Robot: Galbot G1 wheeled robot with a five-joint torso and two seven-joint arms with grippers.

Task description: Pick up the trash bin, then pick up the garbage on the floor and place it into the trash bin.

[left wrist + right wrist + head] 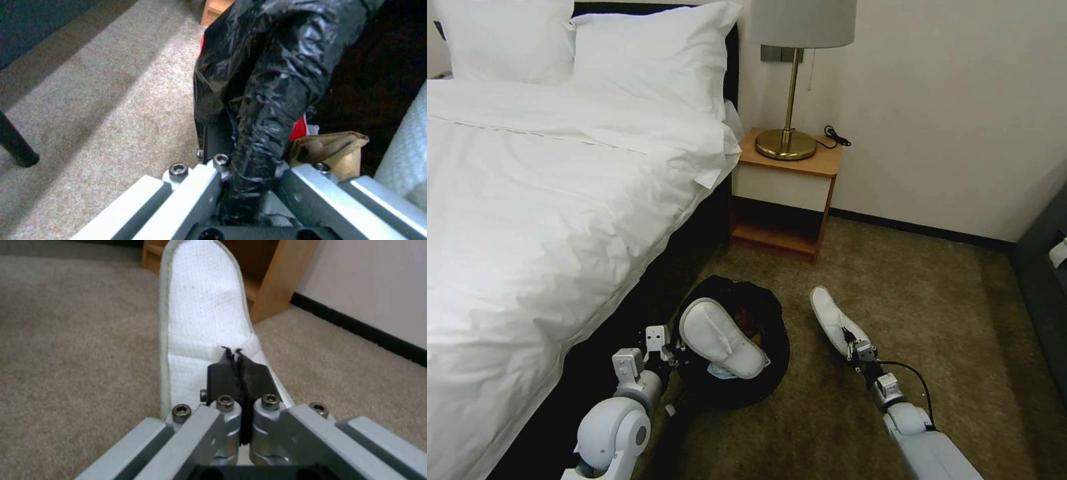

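I take the round trash bin lined with a crinkled glossy black plastic bag point(774, 333) as my landmark; it stands on the brown carpet just beside the dark base of the white-sheeted bed point(527, 200). My left end effector point(670, 357) is at the bin's rim on the bed side, and the left wrist view shows its fingers clamped on the bagged rim point(262, 140). A flat white fabric slipper point(720, 337) lies across the mouth of the bin, and beneath it I can see a crumpled brown paper bag point(329, 146) and something red.

To the right of the bin, clear of its rim, my right end effector point(854, 343) has its black pads point(222, 376) pressed together on the toe end of the second flat white slipper point(830, 317), whose heel points toward the small wooden nightstand point(787, 193) beyond the bin.

I judge the slipper to be very light, soft but fairly stiff-soled, so held at one end the free length will stick straight out; a pinch on the thin sole edge should hold, though the textured cloth could slide if I jerk it. The bin looks light too, but the glossy liner is slippery and can shift over the rim, so that grip is best kept over liner and wall together.
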